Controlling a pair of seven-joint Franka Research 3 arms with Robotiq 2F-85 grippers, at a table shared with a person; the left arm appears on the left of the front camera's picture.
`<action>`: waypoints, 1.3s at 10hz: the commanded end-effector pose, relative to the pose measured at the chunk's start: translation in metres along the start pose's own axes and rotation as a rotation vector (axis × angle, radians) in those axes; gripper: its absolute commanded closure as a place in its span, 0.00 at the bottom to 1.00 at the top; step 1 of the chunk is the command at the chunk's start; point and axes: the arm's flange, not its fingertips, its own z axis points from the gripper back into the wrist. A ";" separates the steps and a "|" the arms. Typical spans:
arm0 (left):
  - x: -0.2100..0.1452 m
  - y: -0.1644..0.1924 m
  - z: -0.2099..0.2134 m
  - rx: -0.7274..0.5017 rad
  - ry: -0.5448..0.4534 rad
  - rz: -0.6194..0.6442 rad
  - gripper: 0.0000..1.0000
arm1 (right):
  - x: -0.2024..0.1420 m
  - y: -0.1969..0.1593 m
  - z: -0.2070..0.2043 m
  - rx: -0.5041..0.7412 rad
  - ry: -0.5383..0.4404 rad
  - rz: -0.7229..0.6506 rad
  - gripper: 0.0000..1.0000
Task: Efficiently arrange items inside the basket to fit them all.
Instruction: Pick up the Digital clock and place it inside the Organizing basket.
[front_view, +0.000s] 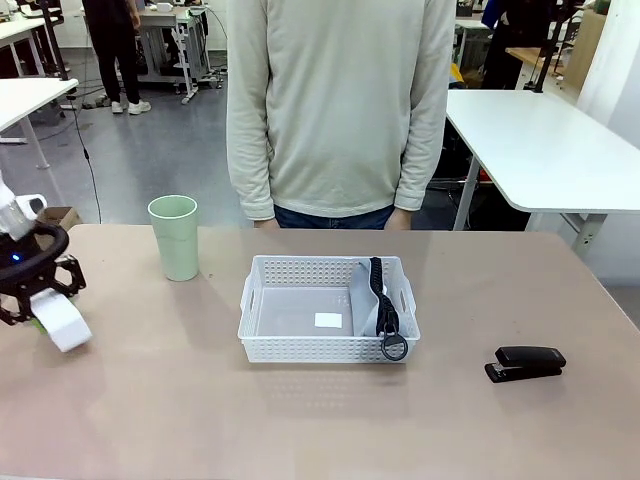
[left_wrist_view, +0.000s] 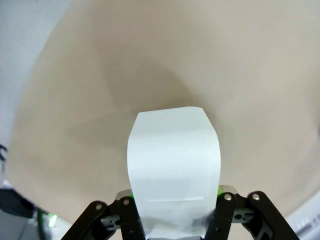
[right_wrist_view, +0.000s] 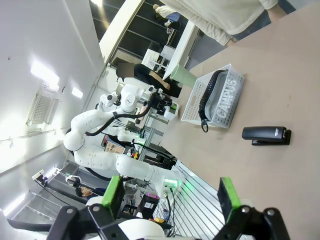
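Box (left_wrist_view: 173, 165) clamped in left gripper (front_view: 45, 306) at the table's (front_view: 200, 420) far left, well apart from basket (front_view: 325, 348). Green pads press its two long sides near the rear end; most of the box sticks out past the fingertips, tilted down. It looks just clear of the surface, judging by the shadow under it.

Right gripper (right_wrist_view: 170, 197): jaws wide apart, nothing between them, high above the table.

Basket mid-table. Pouch (front_view: 366, 295) inside, stood on edge along the right wall, zipper up, ring hanging over the near rim. Left part of the floor bare.

Tumbler (front_view: 175, 237) upright, left of basket and farther back. Stapler (front_view: 527, 362) flat on table, right of basket.

Handling, by judgement:
- Box: light, stiff, smooth card. Could pivot in a rear-end grip, so move it gently and lay it flat on the bare floor.
- Pouch: soft and floppy. Take by the ring or the zipper edge.
- Tumbler: light, slick and tapered. Pinch the rim, and lay it on its side to fit.
- Stapler: dense and hard. Grip across the body at mid-length.
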 end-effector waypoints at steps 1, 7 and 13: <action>-0.003 0.015 0.081 -0.048 -0.016 -0.170 1.00 | 0.002 0.002 0.000 0.010 -0.010 0.028 0.00; -0.050 0.020 0.188 -0.086 -0.040 -0.350 0.95 | 0.002 0.002 0.000 0.010 -0.010 0.028 0.00; -0.087 -0.014 0.200 -0.074 -0.067 -0.340 0.49 | 0.002 0.002 0.000 0.010 -0.010 0.028 0.00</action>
